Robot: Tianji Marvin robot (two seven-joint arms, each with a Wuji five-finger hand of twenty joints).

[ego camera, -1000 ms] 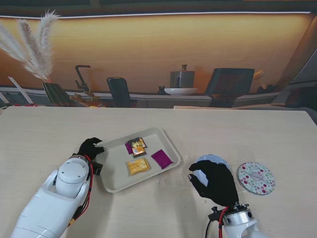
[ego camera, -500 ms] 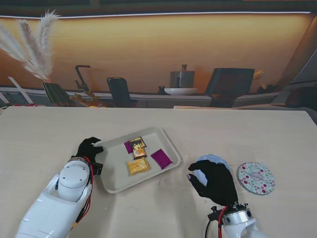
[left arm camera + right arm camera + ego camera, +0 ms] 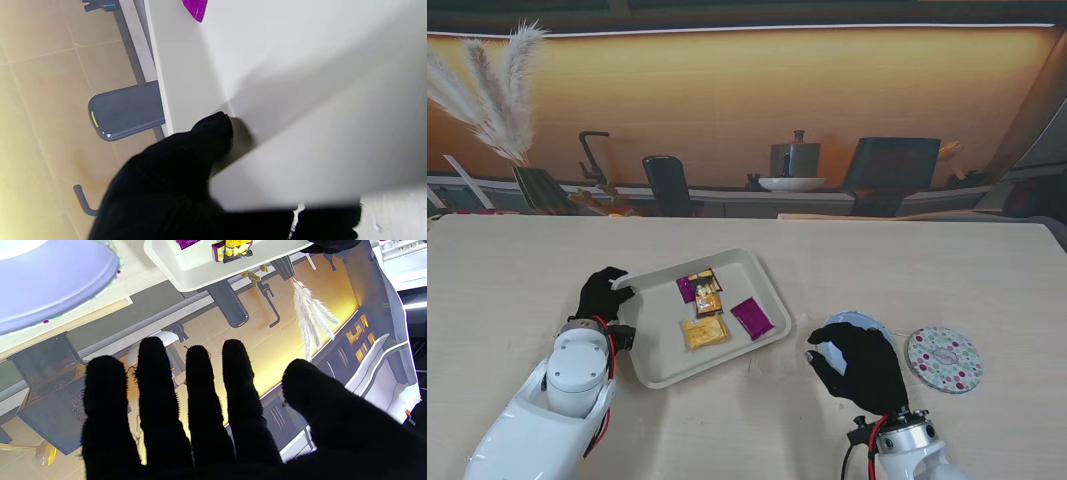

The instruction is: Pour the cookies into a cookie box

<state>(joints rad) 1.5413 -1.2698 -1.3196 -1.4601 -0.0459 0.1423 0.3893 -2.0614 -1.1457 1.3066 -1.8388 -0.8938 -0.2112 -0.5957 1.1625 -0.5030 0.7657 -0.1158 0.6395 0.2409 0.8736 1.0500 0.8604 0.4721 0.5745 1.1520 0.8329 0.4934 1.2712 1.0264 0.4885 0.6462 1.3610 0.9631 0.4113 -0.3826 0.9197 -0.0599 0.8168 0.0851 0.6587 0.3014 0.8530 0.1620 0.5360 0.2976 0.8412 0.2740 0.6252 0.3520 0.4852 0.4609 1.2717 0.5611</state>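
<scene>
Looking down from the stand, we see our left hand [image 3: 603,296] closed on the left rim of the white tray [image 3: 659,365], thumb over the edge. The tray sits near the middle of the tabletop [image 3: 517,270], angled, with its far right corner pointing away from us. Inside it lie a dark and yellow cookie packet [image 3: 706,294] overlapping a small purple one toward the far side, a purple cookie packet [image 3: 751,318] by the right rim, and an orange cookie packet [image 3: 705,333] nearer to us. Our right hand [image 3: 859,365] rests, holding nothing, over the pale blue cookie box [image 3: 852,322], which stands toward the tabletop's right front; the fingers curl loosely across it. The floral lid [image 3: 943,359] lies flat just beside the box, closer to the right edge.

From the left wrist, we see a gloved fingertip [image 3: 213,133] pressed against the tray [image 3: 300,83] wall, and a scrap of purple wrapper shows inside.

From the right wrist, four fingers [image 3: 200,390] and the thumb are spread apart, gripping nothing; the cookie box [image 3: 50,283] rim and a tray [image 3: 190,270] corner are visible.
</scene>
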